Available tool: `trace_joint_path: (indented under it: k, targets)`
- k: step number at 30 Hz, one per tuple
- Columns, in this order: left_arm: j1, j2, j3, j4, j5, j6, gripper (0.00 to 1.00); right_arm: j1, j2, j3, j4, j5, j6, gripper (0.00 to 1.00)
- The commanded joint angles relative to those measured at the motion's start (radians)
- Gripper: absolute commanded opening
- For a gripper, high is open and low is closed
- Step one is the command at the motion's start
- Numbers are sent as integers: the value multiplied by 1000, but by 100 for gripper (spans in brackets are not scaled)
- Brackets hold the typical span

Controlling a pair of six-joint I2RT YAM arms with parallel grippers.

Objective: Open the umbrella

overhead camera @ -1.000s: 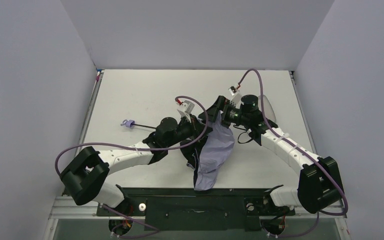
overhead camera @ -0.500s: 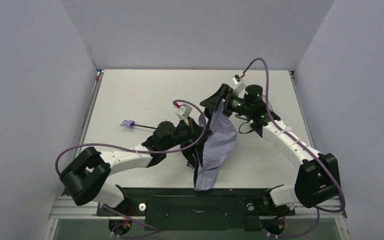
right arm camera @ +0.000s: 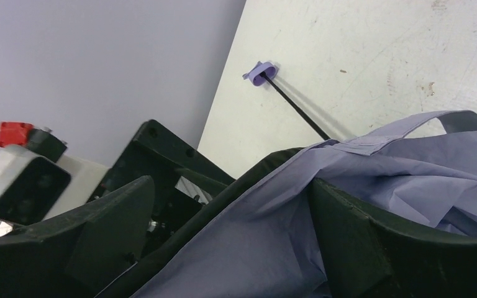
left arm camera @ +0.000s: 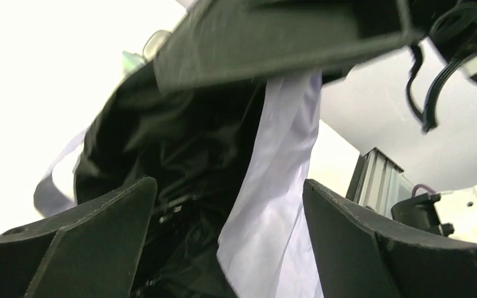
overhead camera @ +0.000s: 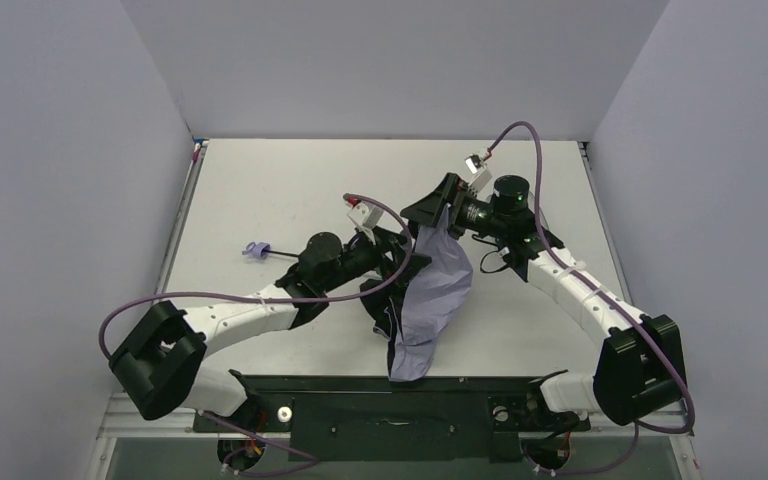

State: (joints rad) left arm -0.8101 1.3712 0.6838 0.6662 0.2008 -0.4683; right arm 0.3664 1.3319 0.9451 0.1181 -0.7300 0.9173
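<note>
Umbrella [overhead camera: 430, 290]: lay mid-table with its canopy limp, lavender outside and black lining showing.
Long axis: the thin shaft [overhead camera: 285, 253] ran leftward, with the knob handle [overhead camera: 253, 248] pointing at the table's left edge. The fabric trailed toward the near edge.
Left gripper [left arm camera: 228, 185]: fingers were spread wide, with fabric between them unclamped.
Right gripper [right arm camera: 231, 182]: fingers were wide apart, and lavender fabric draped across them, lifted off the table [overhead camera: 260, 190].

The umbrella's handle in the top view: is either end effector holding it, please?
No, the handle lies free on the table, apart from the left end effector and the right end effector.
</note>
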Motion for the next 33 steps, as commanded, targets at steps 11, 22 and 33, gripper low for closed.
trace_joint_path:
  k: [11,22,33]
  targets:
    - [16,130,40,-12,159,25,0,-12,-38,130,-191,-37,-143,89]
    - [-1,32,-89,-314,51,386,0,-106,61,446,-747,-182,-565,89]
    - [115,-188,-90,-16,281,573,88,-1,-15,347,-788,-377,-1059,90]
